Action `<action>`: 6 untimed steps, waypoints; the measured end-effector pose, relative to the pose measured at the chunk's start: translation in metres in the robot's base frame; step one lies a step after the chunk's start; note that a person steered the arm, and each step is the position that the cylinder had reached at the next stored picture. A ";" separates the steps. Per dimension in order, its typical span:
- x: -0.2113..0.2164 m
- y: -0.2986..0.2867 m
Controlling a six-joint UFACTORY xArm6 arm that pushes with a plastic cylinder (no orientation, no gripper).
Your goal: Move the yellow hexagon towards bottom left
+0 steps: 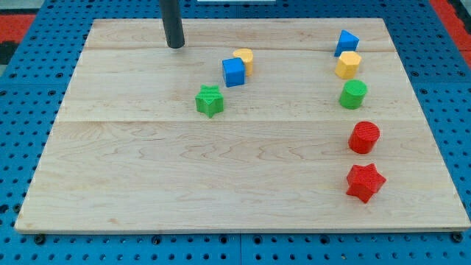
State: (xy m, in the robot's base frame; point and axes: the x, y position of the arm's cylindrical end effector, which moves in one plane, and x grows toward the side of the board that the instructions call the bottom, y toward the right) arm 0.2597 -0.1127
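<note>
The yellow hexagon (348, 65) is seen near the surface's (147, 177) top right, well apart to the view's right of my tip (175, 46), a bare rod end effector by which nothing is held or touched, leaving it on the wrong side for a push toward bottom left.

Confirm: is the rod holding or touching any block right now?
Nothing held. My tip sits on bare board near the view's top, apart from every block; the nearest, the blue cube, lies to its right.
</note>
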 end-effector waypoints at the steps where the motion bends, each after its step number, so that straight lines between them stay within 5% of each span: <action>1: -0.001 -0.001; 4: 0.027 -0.011; 6: 0.082 0.099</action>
State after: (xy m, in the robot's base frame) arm 0.3422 -0.0137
